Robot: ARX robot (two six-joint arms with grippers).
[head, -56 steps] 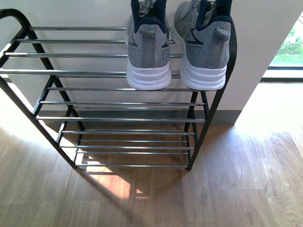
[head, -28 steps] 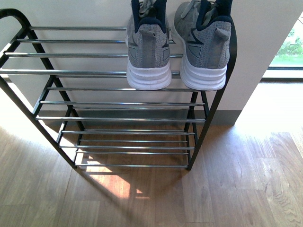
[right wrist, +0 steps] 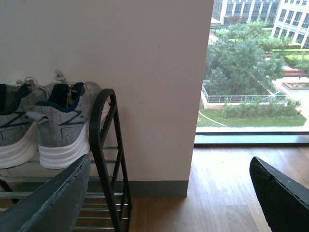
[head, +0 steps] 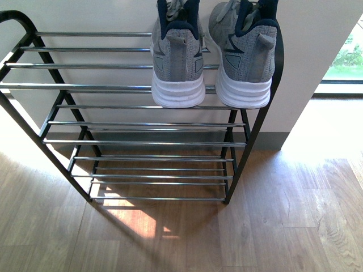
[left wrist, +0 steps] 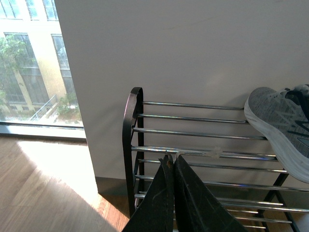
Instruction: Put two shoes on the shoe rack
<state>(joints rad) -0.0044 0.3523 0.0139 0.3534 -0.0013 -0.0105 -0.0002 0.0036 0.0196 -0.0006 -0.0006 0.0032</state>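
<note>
Setting: indoor living-type space, likely a home entrance corner; an office or lab cannot be ruled out.
- Floor [head: 283, 215]: pale wood-look planks, sunlit.
- Wall [right wrist: 120, 48]: plain white, with grey skirting board [right wrist: 154, 187] at its foot.
- Furniture: tiered shoe rack [head: 142, 124] against the wall, grey sneakers [head: 178, 56] on top.
- Window [right wrist: 251, 96]: reaches floor level, overlooking trees [right wrist: 241, 63] and multi-storey buildings [right wrist: 289, 19].

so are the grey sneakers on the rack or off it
On. Both grey knit sneakers with white soles rest side by side on the top chrome rails of the black metal shoe rack, heels outward.
</note>
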